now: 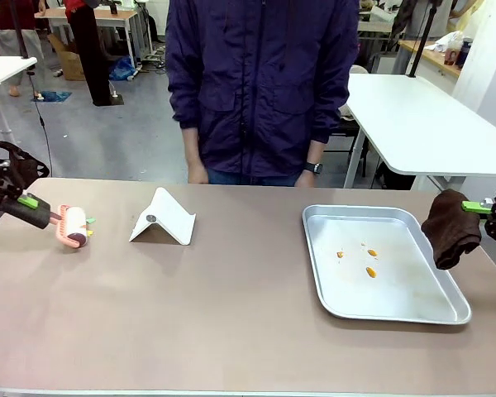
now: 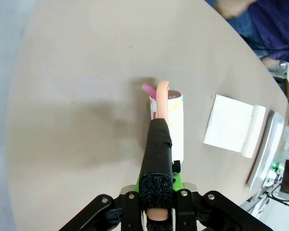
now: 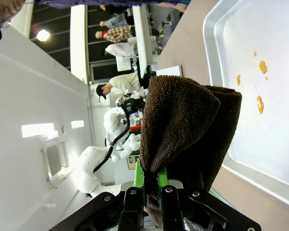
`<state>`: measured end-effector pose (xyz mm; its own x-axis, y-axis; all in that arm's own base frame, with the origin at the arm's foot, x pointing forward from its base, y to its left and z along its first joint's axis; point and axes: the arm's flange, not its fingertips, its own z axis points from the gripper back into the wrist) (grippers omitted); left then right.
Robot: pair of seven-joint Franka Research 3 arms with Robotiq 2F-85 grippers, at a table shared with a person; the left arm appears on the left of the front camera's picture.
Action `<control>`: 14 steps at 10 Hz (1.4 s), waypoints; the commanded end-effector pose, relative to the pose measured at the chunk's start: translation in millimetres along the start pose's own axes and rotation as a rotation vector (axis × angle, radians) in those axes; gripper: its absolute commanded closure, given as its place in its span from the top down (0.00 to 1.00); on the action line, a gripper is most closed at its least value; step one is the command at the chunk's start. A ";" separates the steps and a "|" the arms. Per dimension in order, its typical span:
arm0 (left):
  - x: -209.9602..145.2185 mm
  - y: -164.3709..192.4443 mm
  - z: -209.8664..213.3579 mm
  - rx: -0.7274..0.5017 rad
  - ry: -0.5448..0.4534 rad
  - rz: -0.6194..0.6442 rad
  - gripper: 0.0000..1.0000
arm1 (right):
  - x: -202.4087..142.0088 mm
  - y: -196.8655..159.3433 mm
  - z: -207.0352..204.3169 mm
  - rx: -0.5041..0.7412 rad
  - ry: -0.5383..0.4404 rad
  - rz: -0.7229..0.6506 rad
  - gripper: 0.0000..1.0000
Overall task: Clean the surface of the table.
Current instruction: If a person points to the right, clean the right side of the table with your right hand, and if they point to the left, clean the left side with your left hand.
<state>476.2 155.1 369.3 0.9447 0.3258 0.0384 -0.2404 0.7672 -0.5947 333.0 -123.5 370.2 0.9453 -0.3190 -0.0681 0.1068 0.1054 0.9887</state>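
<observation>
The brownish-tan table (image 1: pixel 231 322) holds a shiny metal tray (image 1: pixel 322 281) with a few orange spots (image 1: pixel 370 270). My left gripper (image 1: pixel 31 203) hovers at the table's left end, shut on the black handle of a lint roller (image 1: pixel 74 225) with a pink frame and white roll. In the left wrist view the roller (image 2: pixel 172 120) points away from the gripper (image 2: pixel 156 195), low over the table (image 2: pixel 77 96). My right gripper (image 1: pixel 479 207) hangs past the tray's right side, shut on a dark brown cloth (image 1: pixel 452 230). That cloth (image 3: pixel 183 125) droops from the gripper (image 3: pixel 151 187) beside the tray (image 3: pixel 260 139).
A white folded card stand (image 1: pixel 163 219) sits left of centre, between roller and tray. A person in a dark purple jacket (image 1: pixel 260 83) stands at the far edge, hands down. White-topped tables (image 1: pixel 422 124) stand behind, to the right.
</observation>
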 end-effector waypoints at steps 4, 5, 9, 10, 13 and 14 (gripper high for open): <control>7.5 -22.0 -58.4 0.004 0.123 -0.008 0.22 | -1.3 6.8 -0.6 -0.002 0.002 -0.013 0.00; 12.3 -25.0 -62.3 0.000 0.132 -0.002 0.22 | -1.3 6.8 -0.6 -0.002 0.002 -0.013 0.00; 19.5 -27.1 -52.9 -0.053 0.094 -0.008 0.22 | -1.3 6.8 -0.6 -0.002 0.002 -0.013 0.00; 18.5 -28.4 -37.8 -0.112 0.064 -0.030 0.22 | -1.3 6.8 -0.6 -0.002 0.002 -0.013 0.00; -4.7 -28.6 39.1 -0.481 -0.071 -0.197 0.22 | -1.3 6.8 -0.6 -0.002 0.002 -0.013 0.00; -14.4 -22.0 60.1 -0.537 -0.085 -0.219 0.22 | -1.3 6.8 -0.6 -0.002 0.002 -0.013 0.00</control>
<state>475.1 158.1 431.8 0.9323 0.2844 0.2233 0.0482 0.5144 -0.8562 333.1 -123.4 370.2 0.9454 -0.3186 -0.0680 0.1067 0.1056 0.9887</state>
